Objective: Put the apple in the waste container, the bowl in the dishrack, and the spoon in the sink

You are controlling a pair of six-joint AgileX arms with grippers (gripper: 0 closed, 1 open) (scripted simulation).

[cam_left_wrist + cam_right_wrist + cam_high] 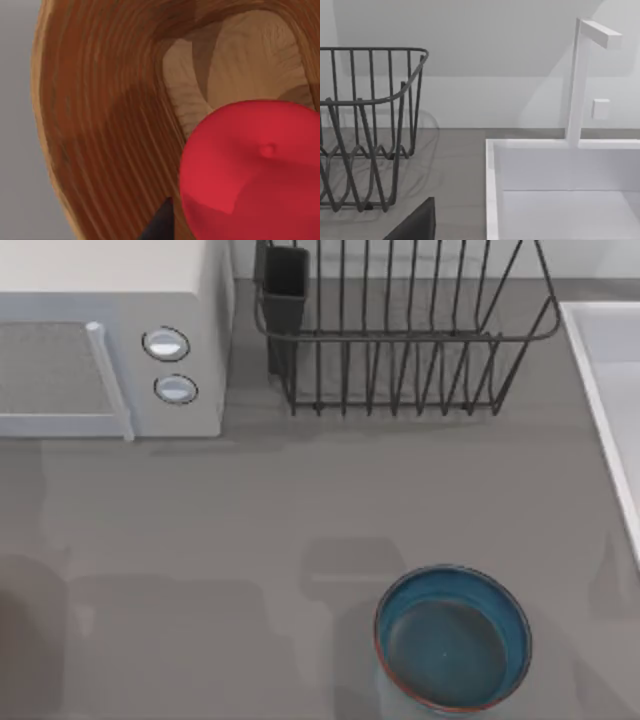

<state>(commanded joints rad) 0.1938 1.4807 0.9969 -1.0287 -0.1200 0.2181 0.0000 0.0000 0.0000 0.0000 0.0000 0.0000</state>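
Your left gripper hangs over the wooden waste container [100,125], the apple [250,170] right below its camera and inside the rim; can't tell if the fingers grip it. The bowl [452,637] sits on the counter [250,510] near the front, right arm's side, dishrack [400,330] straight behind, sink [605,380] at right

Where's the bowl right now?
In the top view the bowl sits on the table near the bottom edge, right of centre, well below the dishrack.
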